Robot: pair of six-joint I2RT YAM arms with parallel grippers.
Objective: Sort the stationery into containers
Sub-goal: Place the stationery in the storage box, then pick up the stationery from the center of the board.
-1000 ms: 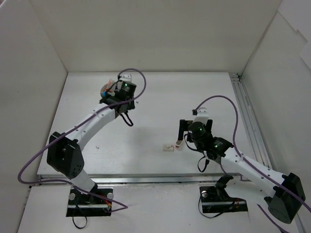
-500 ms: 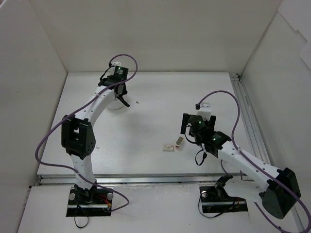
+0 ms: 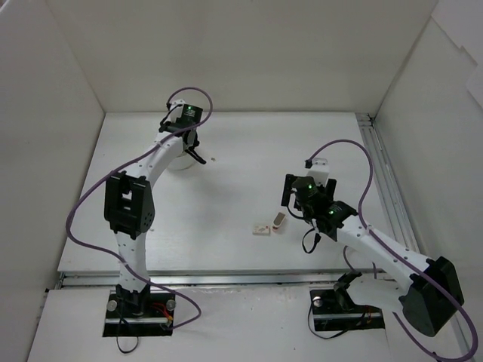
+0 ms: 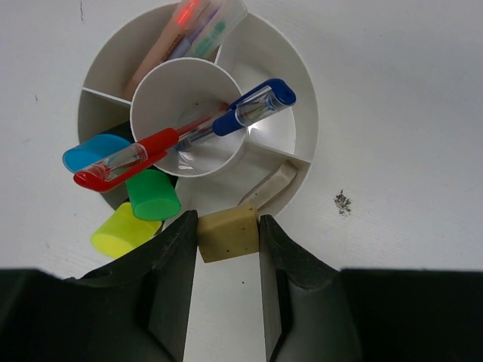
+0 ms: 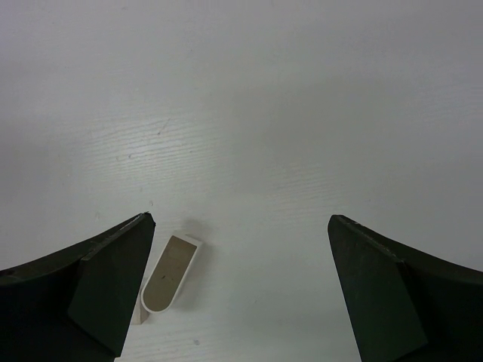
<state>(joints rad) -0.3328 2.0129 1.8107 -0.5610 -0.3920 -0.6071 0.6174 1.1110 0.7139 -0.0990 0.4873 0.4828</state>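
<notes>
Nearest, toward the near edge of the white table (image 3: 226,188), the right gripper (image 5: 238,222) hangs with its fingers spread wide and empty. A small white round-ended eraser (image 5: 170,277) lies flat just beside one finger. Near the far edge, toward the left, the left gripper (image 4: 226,217) pinches a beige block eraser (image 4: 228,235) at the rim of the round white plastic pot (image 4: 290,75). A blue-capped pen (image 4: 253,105) and a red-capped pen (image 4: 121,160) lean in its centre cup.

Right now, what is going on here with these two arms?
The left gripper holds a beige eraser between its jaws, over the near rim of the white pot. The pot already contains pens and capped markers. The right gripper hangs over the table with its jaws wide open. A small white eraser lies close to one of them.
</notes>
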